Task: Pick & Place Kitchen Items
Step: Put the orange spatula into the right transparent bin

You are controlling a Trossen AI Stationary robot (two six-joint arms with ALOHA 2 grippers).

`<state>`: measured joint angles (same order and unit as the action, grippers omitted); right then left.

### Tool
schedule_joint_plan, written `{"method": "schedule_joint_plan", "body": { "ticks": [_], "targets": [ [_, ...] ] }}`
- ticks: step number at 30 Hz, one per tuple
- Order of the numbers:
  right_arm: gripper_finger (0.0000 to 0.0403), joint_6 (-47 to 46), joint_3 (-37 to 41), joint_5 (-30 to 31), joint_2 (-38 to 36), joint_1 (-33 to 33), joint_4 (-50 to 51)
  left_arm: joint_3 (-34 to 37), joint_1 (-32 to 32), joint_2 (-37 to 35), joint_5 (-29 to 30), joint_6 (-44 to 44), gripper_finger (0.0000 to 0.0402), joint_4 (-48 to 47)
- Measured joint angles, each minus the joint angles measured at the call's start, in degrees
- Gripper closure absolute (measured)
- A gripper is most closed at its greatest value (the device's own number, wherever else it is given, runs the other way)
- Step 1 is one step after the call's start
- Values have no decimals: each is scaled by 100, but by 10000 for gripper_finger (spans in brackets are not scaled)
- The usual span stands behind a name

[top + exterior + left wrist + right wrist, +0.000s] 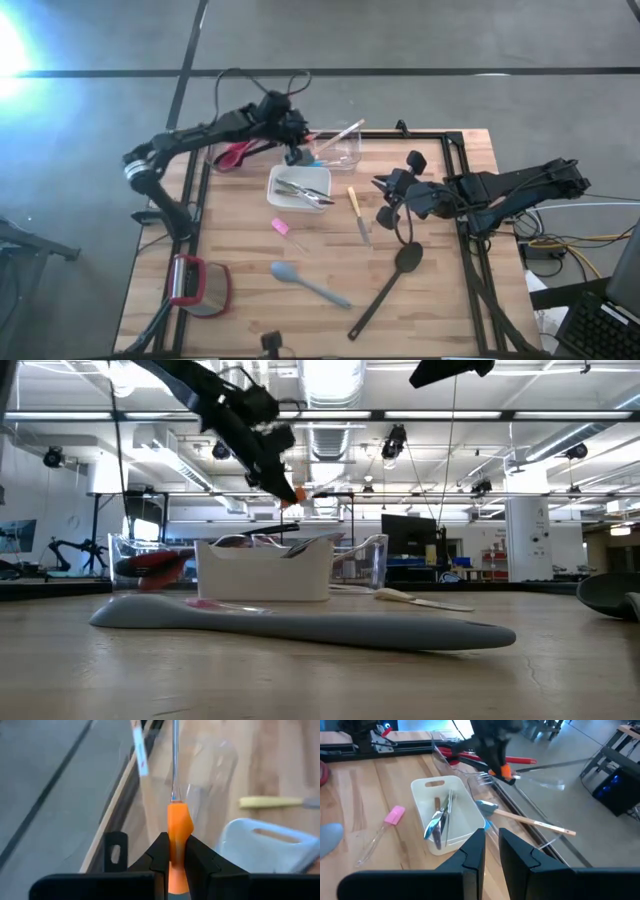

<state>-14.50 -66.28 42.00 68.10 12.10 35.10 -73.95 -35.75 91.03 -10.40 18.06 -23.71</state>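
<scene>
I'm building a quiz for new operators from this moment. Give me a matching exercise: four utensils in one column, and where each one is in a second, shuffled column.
Things:
1. orange-handled clear utensil
2. grey-blue silicone spatula
3. long black plastic spoon
4. metal tongs

Places:
A. lying in the white square dish
B. clamped in the left tool, above the clear plastic tub
C. flat on the wooden table, toward its front middle
D. flat on the table, below the right tool in the high view

Pairs: 1-B, 2-C, 3-D, 4-A
</scene>
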Motion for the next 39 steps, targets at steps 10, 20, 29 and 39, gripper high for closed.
{"method": "schedule_joint_plan", "body": {
  "ticks": [10,20,29,39],
  "targets": [
    [355,1,0,2,0,0,237,-995,-22,1382,-38,439,366,-854],
    [355,15,0,0,2,0,260,-1084,-15,2001,17,423,366,-1154],
    [355,-2,0,0,2,0,255,-1072,-17,2156,167,515,351,-1180],
    [355,-4,-2,2,2,0,242,-1230,0,1867,327,562,191,-1373]
  ]
}}
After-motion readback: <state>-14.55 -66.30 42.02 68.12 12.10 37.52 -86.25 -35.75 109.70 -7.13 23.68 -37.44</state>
